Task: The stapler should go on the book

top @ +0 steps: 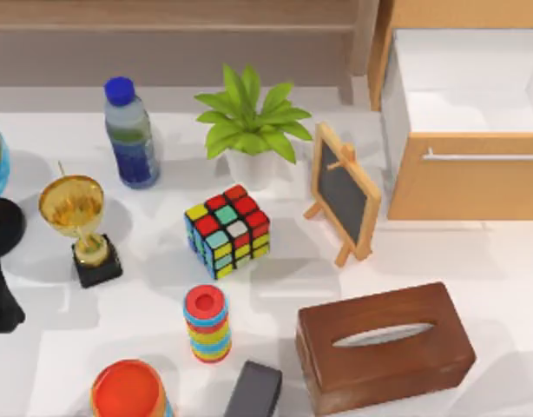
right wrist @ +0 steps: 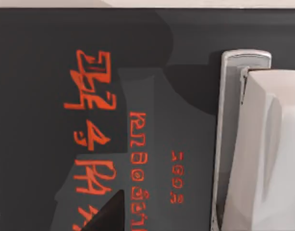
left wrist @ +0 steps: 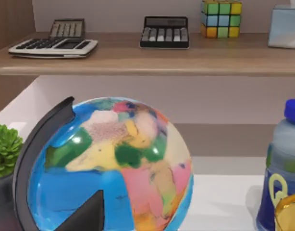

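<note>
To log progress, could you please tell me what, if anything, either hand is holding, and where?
It cannot be told; the stapler lies on the book, with no hold visible.

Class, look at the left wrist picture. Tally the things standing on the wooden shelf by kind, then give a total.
On the shelf:
Calculators: 2, a pale one and a dark one
Puzzle cube: 1
Pale blue box: 1
Total: 4
</note>
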Available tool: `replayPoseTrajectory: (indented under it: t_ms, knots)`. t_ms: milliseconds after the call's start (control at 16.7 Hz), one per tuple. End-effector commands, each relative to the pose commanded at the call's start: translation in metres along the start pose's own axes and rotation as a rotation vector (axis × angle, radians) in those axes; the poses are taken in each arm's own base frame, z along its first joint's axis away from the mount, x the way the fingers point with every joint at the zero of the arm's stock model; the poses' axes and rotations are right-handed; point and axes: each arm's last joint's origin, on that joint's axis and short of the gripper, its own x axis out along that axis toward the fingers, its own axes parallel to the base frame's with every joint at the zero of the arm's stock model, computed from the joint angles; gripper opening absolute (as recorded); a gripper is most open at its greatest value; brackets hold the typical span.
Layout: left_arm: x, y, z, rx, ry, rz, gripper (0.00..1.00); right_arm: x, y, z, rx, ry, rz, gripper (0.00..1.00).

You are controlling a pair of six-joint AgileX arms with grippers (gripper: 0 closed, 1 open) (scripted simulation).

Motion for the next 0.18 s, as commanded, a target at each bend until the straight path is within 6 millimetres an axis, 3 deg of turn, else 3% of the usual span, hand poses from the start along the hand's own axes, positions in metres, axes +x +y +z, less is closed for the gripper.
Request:
replayPoseTrajectory:
  t_ms: [180]
  knots:
    - [0.0000,0.0000,0.0000,0.000,0.000,0.000,1.00,0.0000,0.0000,0.0000,0.000,0.000,0.000,1.00]
